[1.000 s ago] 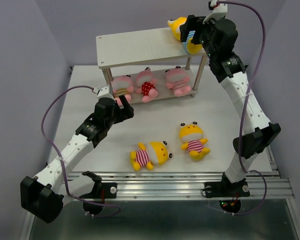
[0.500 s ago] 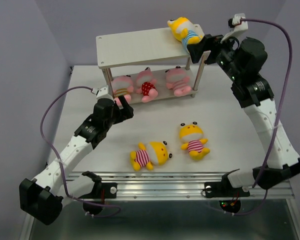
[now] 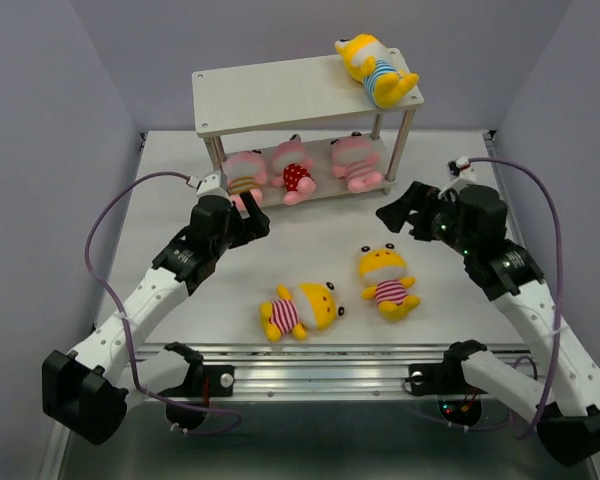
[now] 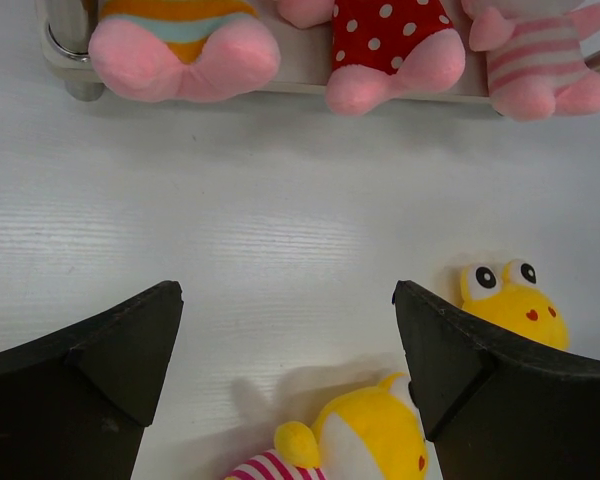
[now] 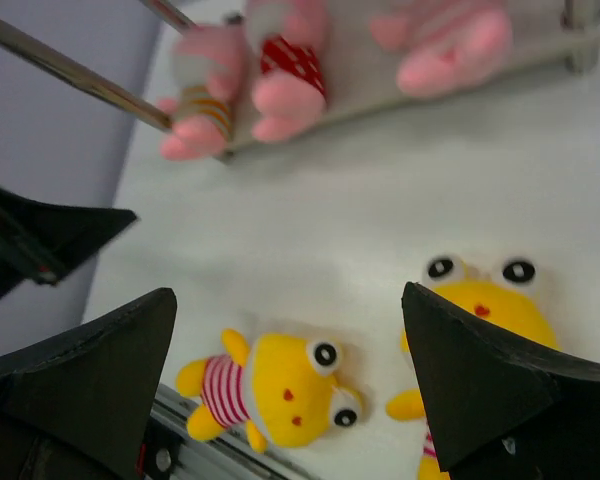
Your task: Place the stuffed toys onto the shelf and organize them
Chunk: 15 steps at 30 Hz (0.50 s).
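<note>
Two pickups left on table [image 3: 310, 240].
Right claw [image 3: 405, 208] spread, empty; yellow toy [image 3: 383, 280] at its 6 o'clock, likely next. Left claw [image 3: 252, 215] spread, idle by shelf [image 3: 280, 95].

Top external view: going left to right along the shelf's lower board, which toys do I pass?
First the pink toy in orange stripes → pink toy in red polka dots → pink toy in pink stripes.

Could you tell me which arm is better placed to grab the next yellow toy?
Right, probably: the right gripper, open, hangs just beyond the right-hand yellow toy, facing it. The left gripper, also open, sits by the shelf, farther from it.
</note>
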Each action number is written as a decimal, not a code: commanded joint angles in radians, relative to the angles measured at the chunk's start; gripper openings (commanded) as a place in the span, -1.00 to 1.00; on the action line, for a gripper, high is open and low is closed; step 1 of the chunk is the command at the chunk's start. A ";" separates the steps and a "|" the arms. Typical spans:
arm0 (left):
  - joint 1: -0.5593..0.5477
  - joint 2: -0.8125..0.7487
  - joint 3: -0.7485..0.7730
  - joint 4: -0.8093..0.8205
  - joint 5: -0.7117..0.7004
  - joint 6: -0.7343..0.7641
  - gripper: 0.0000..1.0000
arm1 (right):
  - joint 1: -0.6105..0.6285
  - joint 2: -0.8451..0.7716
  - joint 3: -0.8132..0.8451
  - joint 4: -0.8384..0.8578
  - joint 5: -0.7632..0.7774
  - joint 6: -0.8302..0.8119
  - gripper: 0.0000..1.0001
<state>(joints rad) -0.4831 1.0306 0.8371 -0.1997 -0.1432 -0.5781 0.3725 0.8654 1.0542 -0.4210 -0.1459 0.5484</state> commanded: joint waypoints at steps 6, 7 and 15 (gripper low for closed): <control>-0.006 -0.020 -0.007 0.051 -0.001 0.001 0.98 | 0.022 0.159 -0.204 -0.274 0.106 0.082 1.00; -0.005 -0.020 -0.007 0.049 -0.002 0.003 0.98 | 0.037 0.162 -0.233 -0.278 0.123 0.085 1.00; -0.005 0.002 -0.004 0.040 -0.007 0.003 0.98 | 0.285 0.282 -0.266 -0.341 0.385 0.209 1.00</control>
<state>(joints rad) -0.4831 1.0321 0.8371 -0.1970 -0.1368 -0.5781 0.5720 1.0950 0.7876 -0.7166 0.0616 0.6731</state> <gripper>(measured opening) 0.986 0.998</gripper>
